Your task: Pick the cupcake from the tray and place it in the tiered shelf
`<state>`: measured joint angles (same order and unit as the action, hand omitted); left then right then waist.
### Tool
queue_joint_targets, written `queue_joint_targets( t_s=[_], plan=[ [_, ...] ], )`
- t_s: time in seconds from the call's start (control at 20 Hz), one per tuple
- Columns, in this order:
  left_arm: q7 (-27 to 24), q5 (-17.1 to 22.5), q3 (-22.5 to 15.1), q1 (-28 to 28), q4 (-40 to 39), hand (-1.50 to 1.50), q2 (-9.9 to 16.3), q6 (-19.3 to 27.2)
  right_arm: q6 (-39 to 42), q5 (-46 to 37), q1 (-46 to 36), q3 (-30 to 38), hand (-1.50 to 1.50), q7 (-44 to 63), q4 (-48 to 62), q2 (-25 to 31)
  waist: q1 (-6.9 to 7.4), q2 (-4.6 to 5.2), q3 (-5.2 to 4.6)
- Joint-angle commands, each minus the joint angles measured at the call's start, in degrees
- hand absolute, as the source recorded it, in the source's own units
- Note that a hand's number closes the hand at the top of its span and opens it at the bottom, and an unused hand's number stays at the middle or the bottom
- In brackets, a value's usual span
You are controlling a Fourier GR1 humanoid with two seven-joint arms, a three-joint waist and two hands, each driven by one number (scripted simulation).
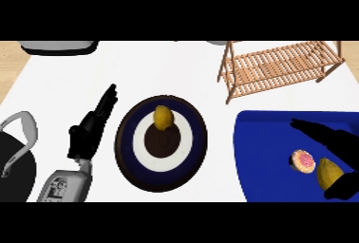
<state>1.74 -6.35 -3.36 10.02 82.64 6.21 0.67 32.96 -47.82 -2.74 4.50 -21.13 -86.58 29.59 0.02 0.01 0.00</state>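
From above, the white counter (175, 66) fills most of the head view. The right hand (329, 142) lies over the blue tray (266, 156) at the right edge, a dark shape whose thumb points left near the tray's upper part. The cupcake (304, 160), pink-topped, sits on the tray a little apart from that hand, and the hand covers no part of it. The fingers are not curled round it. A yellow thing (328, 173) shows just below, half buried under the hand's lower part; what it is I can't make out. The tray runs off the right edge.

The left hand (91, 130) rests on the counter left of the plate (133, 156), fingers straight and together, pointing up and away, holding nothing. A lemon (163, 117) lies on the plate's upper half.

The wooden shelf (277, 69) stands at the far right, close to the tray; its top is cut off. A grey object (60, 46) at the far left is also cut by the edge, and a dark round thing with a pale handle (17, 137) shows only in part at the left.
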Motion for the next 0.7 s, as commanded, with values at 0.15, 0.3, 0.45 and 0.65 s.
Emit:
queue_joint_targets(
  t_s=[0.15,0.3,0.45,0.65],
  plan=[
    [0.54,-0.5,0.75,-1.69,1.84,0.0,-0.72,-0.61,-1.23,-2.65,4.55,-0.24,-1.5,-2.59,-1.71,-1.67,-0.15,-0.05,0.0],
    [-1.67,-0.62,1.9,0.41,-1.36,0.0,-0.36,-1.22,-3.75,-5.59,-4.72,-2.08,-1.5,-3.21,10.02,-3.21,0.13,0.05,0.01],
    [-4.41,0.3,4.58,0.83,-3.85,0.0,1.65,-3.29,-2.51,-5.45,-0.48,-1.18,-1.5,-3.35,4.44,-2.95,-0.11,0.0,-0.01],
    [-0.96,-1.34,3.04,4.63,-4.43,0.0,-0.81,-1.14,-5.94,-9.7,-0.64,-3.69,1.5,-8.54,8.7,-0.14,-0.13,0.08,0.01]
  ],
)
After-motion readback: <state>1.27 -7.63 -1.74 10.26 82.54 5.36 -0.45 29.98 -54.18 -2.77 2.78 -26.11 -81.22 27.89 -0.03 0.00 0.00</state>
